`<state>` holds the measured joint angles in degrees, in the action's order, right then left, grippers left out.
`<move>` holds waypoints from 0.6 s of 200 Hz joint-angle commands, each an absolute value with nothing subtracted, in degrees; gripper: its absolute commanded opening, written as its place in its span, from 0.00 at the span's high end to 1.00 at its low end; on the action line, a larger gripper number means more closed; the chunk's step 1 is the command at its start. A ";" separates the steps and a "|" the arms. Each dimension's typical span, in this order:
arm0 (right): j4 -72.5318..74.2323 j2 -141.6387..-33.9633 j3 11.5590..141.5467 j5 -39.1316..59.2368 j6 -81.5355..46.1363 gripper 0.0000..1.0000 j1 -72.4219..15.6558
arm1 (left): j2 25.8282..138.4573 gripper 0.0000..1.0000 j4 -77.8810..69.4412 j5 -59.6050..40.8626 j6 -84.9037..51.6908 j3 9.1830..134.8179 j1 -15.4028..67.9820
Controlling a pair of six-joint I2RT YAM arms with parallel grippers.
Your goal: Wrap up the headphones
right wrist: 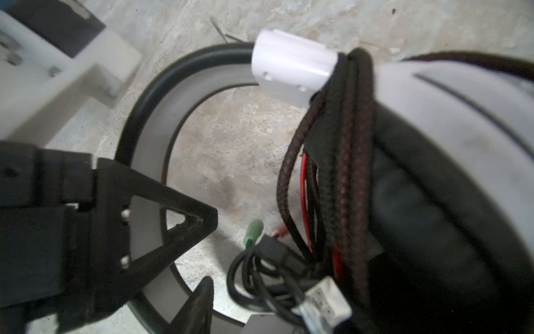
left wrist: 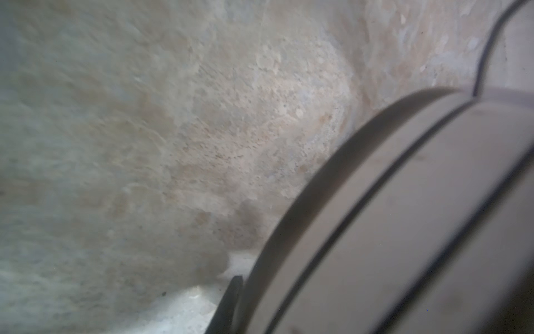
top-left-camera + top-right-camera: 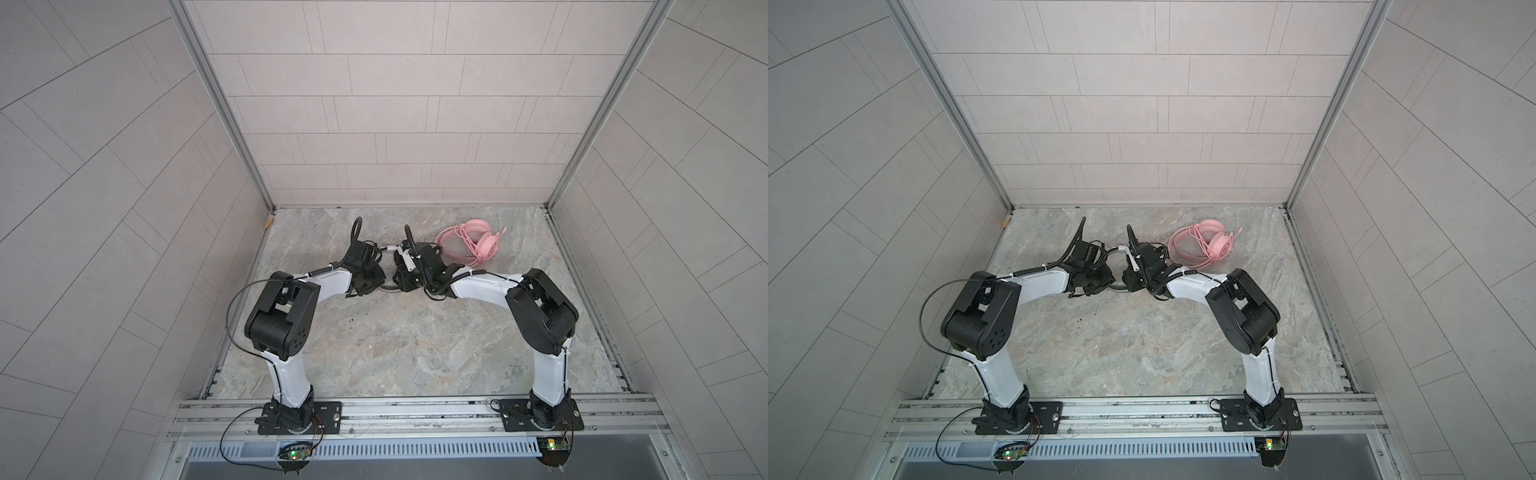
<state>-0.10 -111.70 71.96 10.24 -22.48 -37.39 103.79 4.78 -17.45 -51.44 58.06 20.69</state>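
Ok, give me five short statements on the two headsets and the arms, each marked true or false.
1. The pink headset lies on the table, right of the white-and-black headset. True.
2. The pink cable trails straight across the table. False: it is looped over its headset.
3. The left arm and right arm both reach to the white-and-black headset. True.
4. The braided cable lies stretched out flat. False: it hangs bundled over an earcup.
5. The right gripper has its jaws apart. True.
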 commanded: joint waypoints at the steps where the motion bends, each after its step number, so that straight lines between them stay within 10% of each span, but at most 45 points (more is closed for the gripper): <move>1: -8.90 -112.39 70.87 6.89 -22.08 0.48 -35.09 | 100.23 0.53 4.32 -20.00 -47.50 58.88 20.03; 14: -9.58 -111.40 70.58 6.69 -21.82 0.46 -35.11 | 98.98 0.01 4.74 -18.78 -46.40 58.21 20.03; 120: -21.92 -101.48 67.14 7.84 -22.31 0.40 -35.91 | 89.01 0.00 4.05 -17.01 -43.97 52.81 13.77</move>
